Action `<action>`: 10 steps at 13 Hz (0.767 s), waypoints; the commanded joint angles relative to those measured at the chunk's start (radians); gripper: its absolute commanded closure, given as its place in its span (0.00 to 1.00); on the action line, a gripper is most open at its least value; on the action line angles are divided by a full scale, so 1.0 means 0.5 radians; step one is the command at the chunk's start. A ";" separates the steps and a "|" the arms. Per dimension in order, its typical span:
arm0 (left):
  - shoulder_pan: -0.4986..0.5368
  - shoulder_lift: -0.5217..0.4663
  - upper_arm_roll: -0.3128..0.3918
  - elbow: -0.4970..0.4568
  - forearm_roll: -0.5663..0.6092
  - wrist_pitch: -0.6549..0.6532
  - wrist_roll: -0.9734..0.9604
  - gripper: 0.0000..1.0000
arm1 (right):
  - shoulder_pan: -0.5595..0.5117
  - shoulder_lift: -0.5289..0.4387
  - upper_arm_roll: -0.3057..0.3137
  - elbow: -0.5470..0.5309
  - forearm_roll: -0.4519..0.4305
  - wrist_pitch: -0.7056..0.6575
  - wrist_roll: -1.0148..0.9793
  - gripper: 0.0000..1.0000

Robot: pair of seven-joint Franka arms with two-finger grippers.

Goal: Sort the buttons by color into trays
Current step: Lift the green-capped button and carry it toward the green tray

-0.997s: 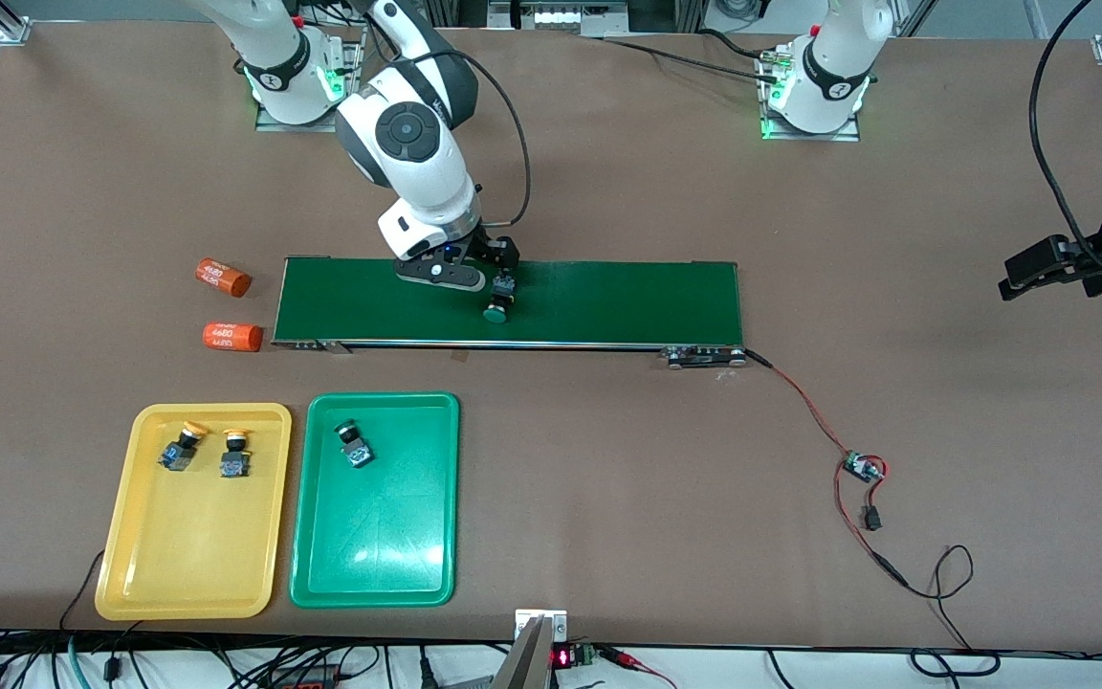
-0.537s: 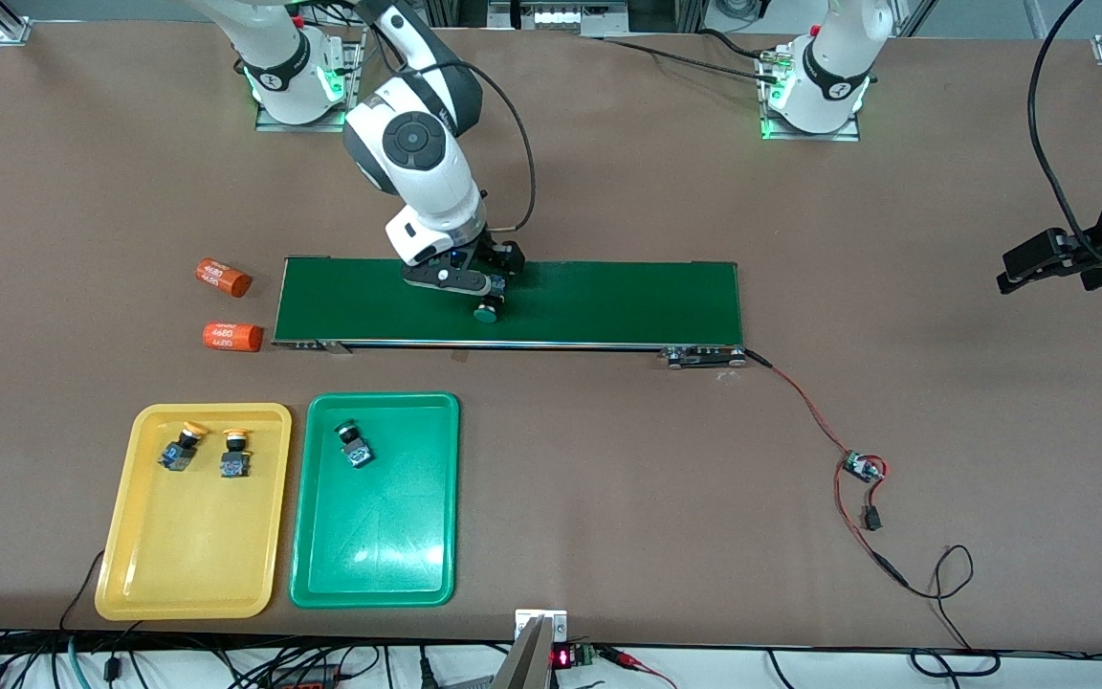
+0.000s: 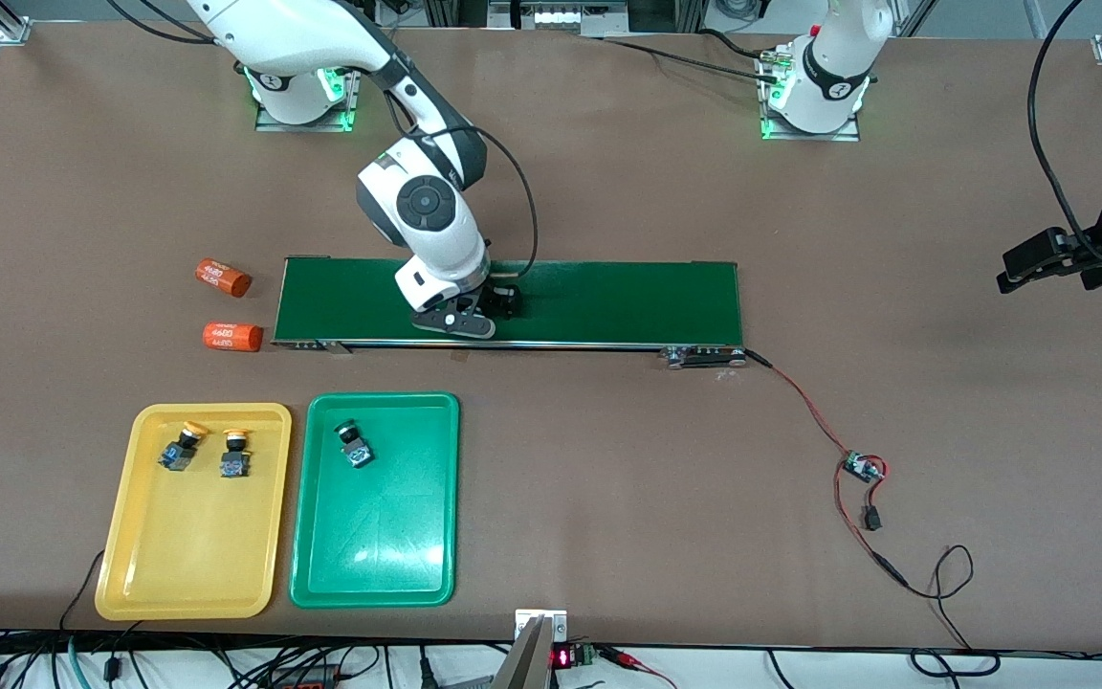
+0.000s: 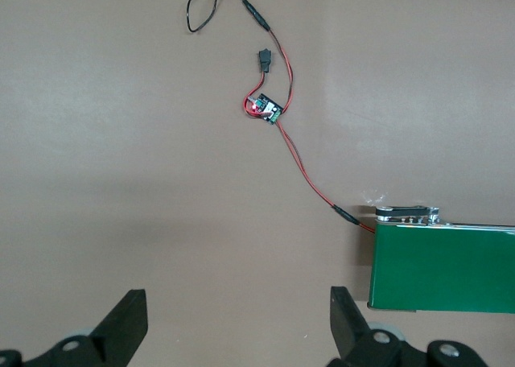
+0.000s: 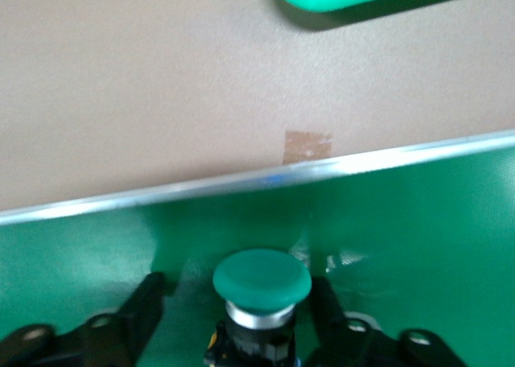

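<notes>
**Front view: right gripper down on the belt, fingers either side of a green button**

Front view shows the right gripper [image 3: 468, 321] low on the dark-green conveyor belt [image 3: 608, 301], close to the belt's edge nearer the camera. In the right wrist view its two fingers [image 5: 141, 315] stand wide apart with the green-capped button [image 5: 261, 282] between them; gaps still show beside the cap, so they do not grip it yet. Bare brown table [image 3: 608, 478] lies open between belt and trays. The green tray [image 3: 321, 574] holds one green button [image 3: 354, 445]; the yellow tray [image 3: 130, 574], close beside it toward the right arm's end, holds two yellow-capped buttons [image 3: 180, 446] near its belt-side rim. Two orange cylinders [image 3: 223, 277] lie off the belt's end.

The left gripper [image 4: 233, 327] waits with fingers wide over bare table near the wired circuit board [image 4: 266, 109].

Since a second ago the right gripper has dropped and shifted toward the belt's camera-side edge, now covering the button in the front view.
</notes>
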 commanded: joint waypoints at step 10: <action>0.001 -0.056 0.001 -0.049 -0.034 0.020 0.007 0.00 | -0.379 -0.023 0.019 0.868 0.172 -0.812 -0.755 1.00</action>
